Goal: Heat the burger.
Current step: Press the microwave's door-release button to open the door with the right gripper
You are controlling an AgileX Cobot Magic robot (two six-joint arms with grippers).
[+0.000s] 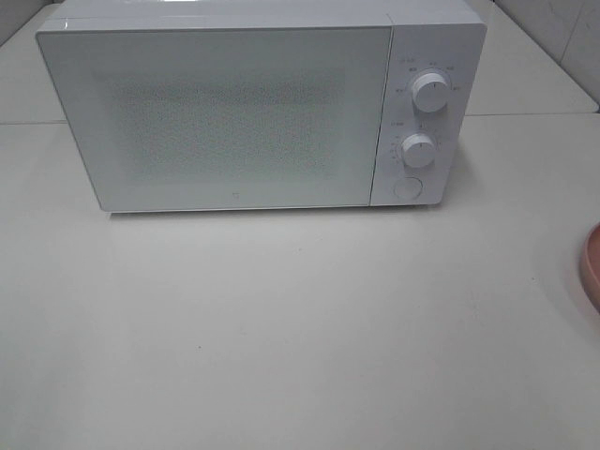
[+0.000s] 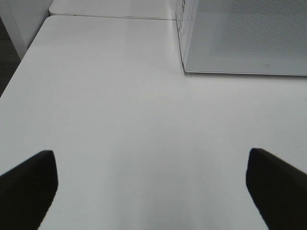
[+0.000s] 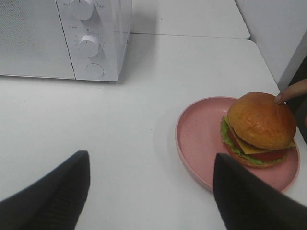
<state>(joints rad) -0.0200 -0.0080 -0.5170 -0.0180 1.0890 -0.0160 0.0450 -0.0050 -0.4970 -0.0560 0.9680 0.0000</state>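
Setup: microwave is sitting toward the back of the table, door shut and facing fwd. Its R panel is carrying an upper knob, a lower knob and a round button below them. The burger is resting on the pink plate, off-centre toward the side nearest the table's R edge. Plate is lying close to that R edge, well apart from the microwave and fwd of its front; only a sliver of rim is showing in the high view. A person's fingertip is touching the bun top. L gripper is hovering over bare table, microwave's L front corner ahead of it, fingers wide apart, nothing btwn. R gripper is hovering over the table beside the plate, fingers also apart, gripping nothing.
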